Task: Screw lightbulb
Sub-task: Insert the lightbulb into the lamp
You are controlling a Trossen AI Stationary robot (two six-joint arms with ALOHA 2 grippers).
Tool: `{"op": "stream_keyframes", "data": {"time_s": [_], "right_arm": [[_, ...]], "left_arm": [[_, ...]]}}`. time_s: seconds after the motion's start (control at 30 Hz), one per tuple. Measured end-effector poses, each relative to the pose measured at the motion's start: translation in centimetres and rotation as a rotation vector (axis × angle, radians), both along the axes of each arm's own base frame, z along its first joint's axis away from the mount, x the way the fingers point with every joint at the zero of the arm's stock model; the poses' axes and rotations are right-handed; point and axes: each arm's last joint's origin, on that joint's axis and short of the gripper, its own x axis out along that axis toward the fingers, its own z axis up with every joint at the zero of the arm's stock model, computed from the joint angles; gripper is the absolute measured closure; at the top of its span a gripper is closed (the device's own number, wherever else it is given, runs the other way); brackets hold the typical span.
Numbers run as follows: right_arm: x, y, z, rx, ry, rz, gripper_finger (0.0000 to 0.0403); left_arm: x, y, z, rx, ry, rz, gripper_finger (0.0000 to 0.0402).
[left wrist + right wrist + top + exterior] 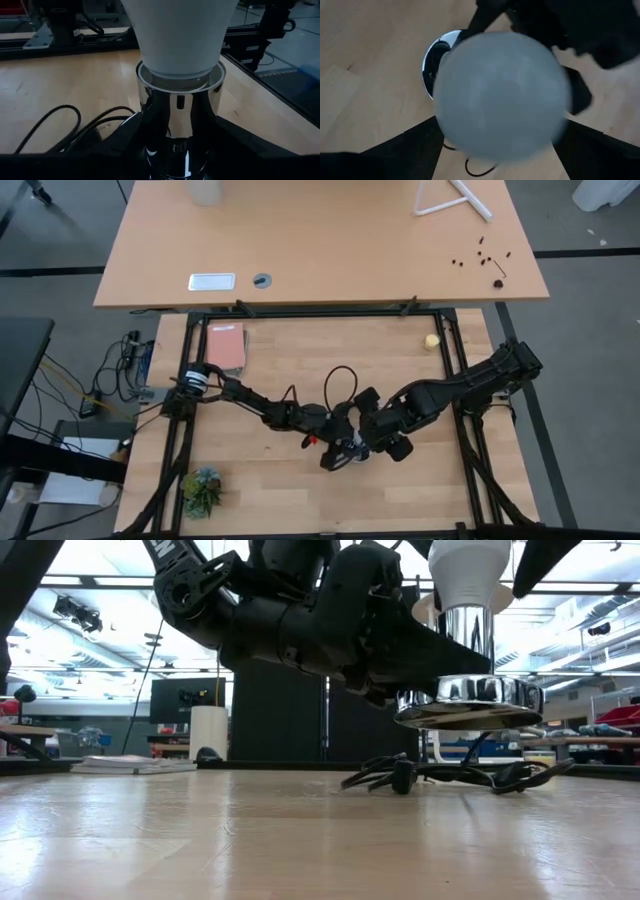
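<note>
Lightbulb: one white frosted pear-shaped lightbulb (pixel 179 35), base seated in socket.
Socket: one shiny silver metal socket (pixel 468 690), raised off table.
Left gripper (pixel 170 150): clamped on socket.
Right gripper (pixel 385 435): open.
Cord: one black cord (pixel 440 776).

The light wooden tabletop (pixel 270 490) carries a pink book (pixel 227 346) near its far left corner and a small yellow ball (pixel 431 340) near the far right. A green plant-like clump (pixel 203 490) lies at the near left, and a black cord (pixel 440 776) coils mid-table
</note>
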Motion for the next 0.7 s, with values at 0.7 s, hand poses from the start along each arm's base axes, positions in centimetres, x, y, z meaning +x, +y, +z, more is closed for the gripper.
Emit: {"op": "stream_keyframes", "data": {"time_s": [0.7], "right_arm": [[2.6,-0.4,-0.2,0.083,0.068,-0.006,0.0073]], "left_arm": [[0.2,1.1,0.1,-0.005,-0.013,-0.008,0.0207]]}}
